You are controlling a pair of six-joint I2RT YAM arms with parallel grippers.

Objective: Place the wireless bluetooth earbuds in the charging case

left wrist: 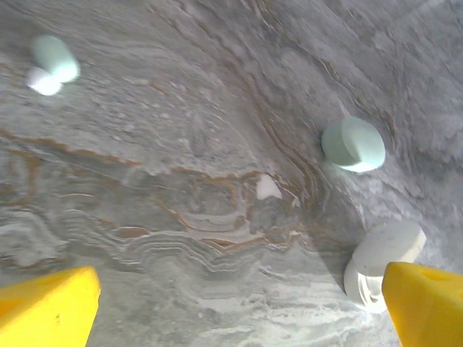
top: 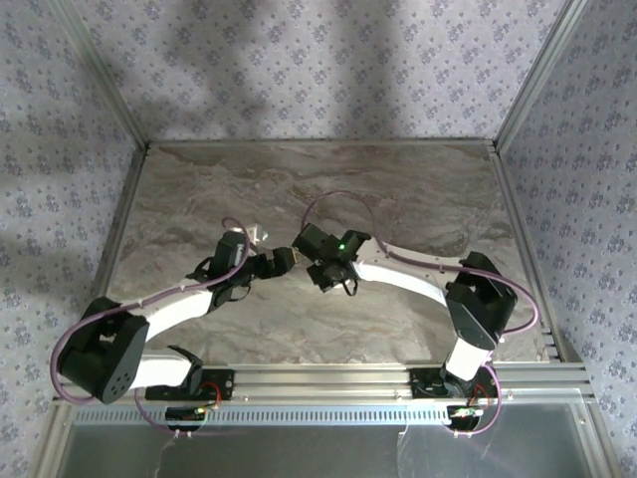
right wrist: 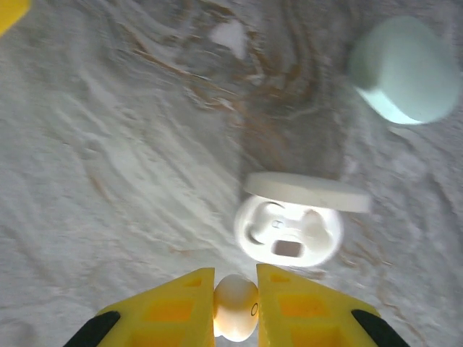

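Left wrist view: left gripper (left wrist: 235,307) jaws wide open and empty, just beside the open charging case (left wrist: 380,264), probably placed to steady it. Right gripper (right wrist: 235,283) pinches 1 earbud (right wrist: 235,314), moving still well above the case's wells, not yet lined up for insertion.

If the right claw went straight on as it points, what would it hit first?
Probably the open white case, right ahead of the right claw and the earbud it pinches, though depth is unclear.
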